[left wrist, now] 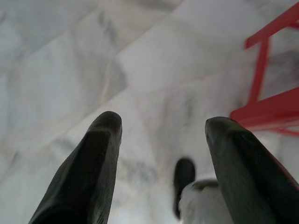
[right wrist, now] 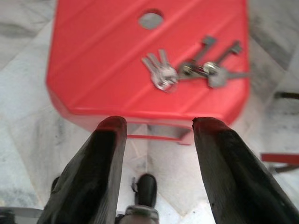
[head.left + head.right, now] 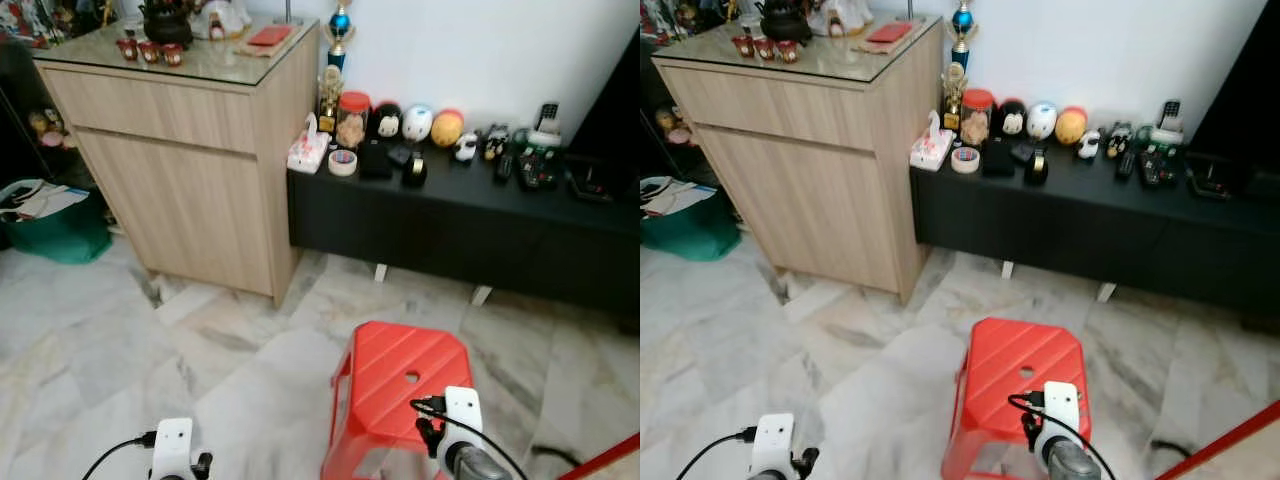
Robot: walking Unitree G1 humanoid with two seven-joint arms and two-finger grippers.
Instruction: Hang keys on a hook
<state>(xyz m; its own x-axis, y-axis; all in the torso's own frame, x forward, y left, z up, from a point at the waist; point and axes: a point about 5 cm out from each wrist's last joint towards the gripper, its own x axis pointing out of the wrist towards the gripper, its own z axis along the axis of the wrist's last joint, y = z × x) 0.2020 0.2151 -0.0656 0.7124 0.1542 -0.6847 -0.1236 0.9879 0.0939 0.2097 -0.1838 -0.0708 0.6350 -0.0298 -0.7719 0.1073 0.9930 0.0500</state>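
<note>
A bunch of keys (image 2: 187, 72) lies on a red stool (image 2: 103, 60), blurred. The right gripper (image 2: 156, 140) hangs open above the stool's edge. The left gripper (image 1: 161, 140) hangs open over marble floor (image 1: 70, 56).

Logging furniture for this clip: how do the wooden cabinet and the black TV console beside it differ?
The wooden cabinet is light wood-grain and tall; the black TV console is matte black and low. The cabinet's glass-covered top carries a dark teapot and small red cups; the console's top holds a tape roll, figurines and remotes. Both stand against the white wall on the marble floor, touching side by side.
</note>
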